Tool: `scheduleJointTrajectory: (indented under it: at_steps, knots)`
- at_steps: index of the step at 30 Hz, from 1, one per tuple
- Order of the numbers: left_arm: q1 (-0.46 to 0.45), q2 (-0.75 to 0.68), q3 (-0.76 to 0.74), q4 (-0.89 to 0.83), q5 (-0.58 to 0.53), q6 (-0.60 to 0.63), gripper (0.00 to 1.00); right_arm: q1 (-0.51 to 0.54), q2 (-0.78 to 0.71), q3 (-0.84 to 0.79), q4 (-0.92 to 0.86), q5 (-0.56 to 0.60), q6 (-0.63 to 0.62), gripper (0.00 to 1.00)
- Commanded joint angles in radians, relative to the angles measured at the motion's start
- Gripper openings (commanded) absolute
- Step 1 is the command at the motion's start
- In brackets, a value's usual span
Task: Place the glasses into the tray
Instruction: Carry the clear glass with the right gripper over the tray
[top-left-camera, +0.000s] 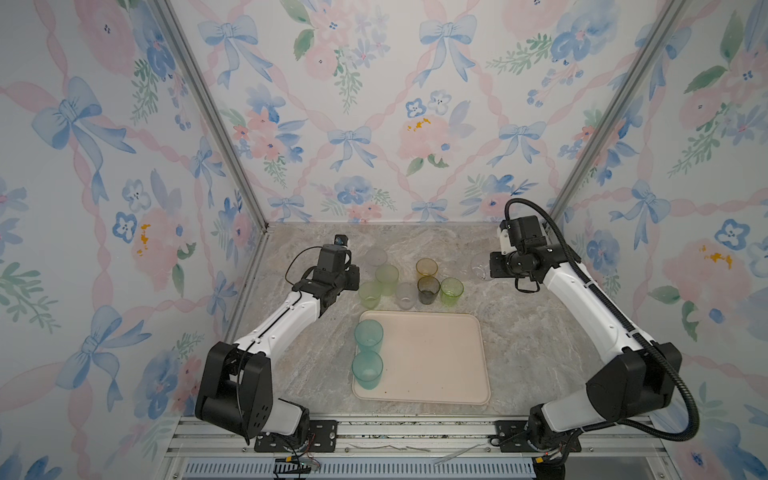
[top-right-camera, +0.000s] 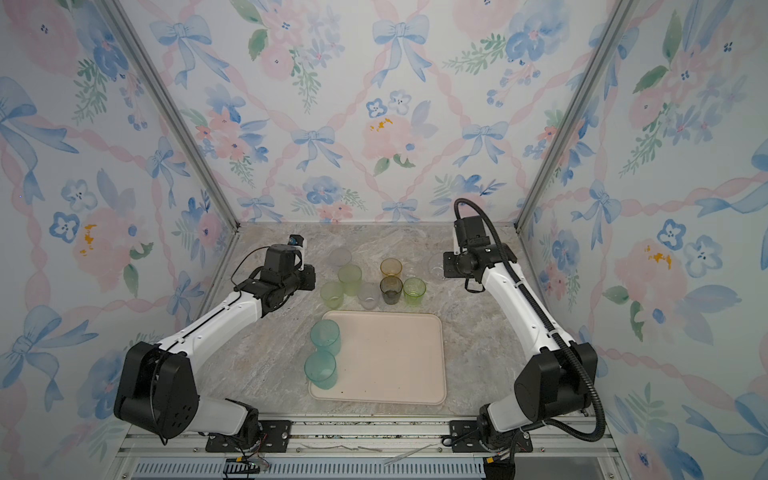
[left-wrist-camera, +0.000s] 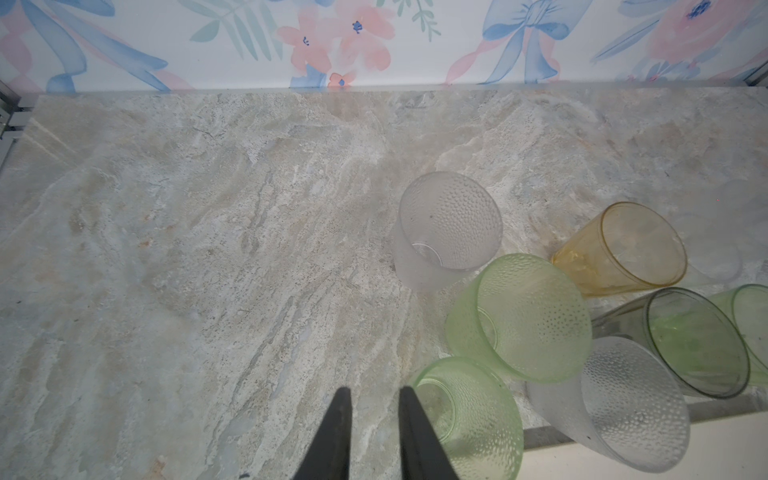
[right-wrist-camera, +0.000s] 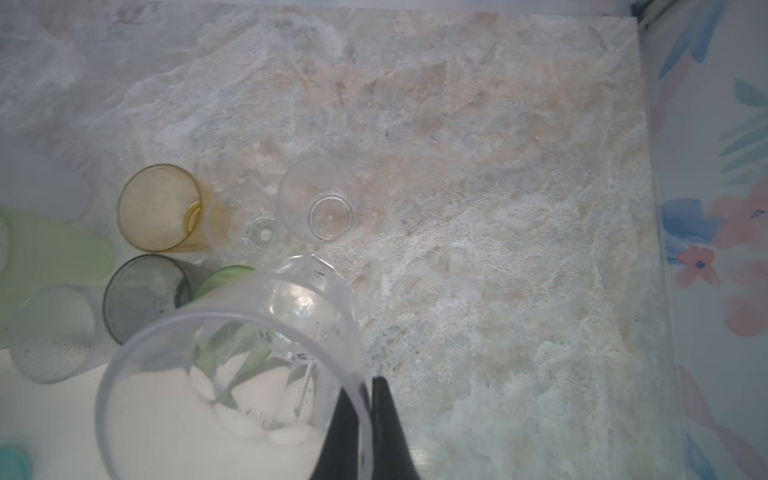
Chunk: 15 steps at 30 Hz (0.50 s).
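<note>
Right jaws: pinched shut on the rim of a clear glass (right-wrist-camera: 232, 353), seemingly lifted off the worktop (top-left-camera: 519, 332). Left jaws: parted a little, empty — just beside a pale green glass (left-wrist-camera: 469, 415). In the tray (top-left-camera: 436, 357), by its left rim: two teal glasses (top-left-camera: 368, 336), upright. Other glasses (top-left-camera: 428, 289) clustered behind it.

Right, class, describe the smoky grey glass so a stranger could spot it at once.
Find the big beige-pink tray on the marble table. Just beyond its far edge, the smoky grey glass stands between a frosted clear glass and a bright green glass. It is the only dark one.
</note>
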<state>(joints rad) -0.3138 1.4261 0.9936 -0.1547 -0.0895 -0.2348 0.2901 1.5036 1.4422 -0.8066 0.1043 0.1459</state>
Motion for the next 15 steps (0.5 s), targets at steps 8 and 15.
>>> scheduleJointTrajectory:
  at_steps: [8, 15]
  knots:
    - [-0.002, -0.005, 0.051, -0.007, 0.008, 0.022, 0.23, 0.308, 0.104, 0.110, -0.054, -0.146, -0.013, 0.00]
    - [-0.002, -0.019, 0.051, -0.019, 0.001, 0.024, 0.23, 0.443, 0.305, 0.233, -0.067, -0.154, -0.033, 0.00]
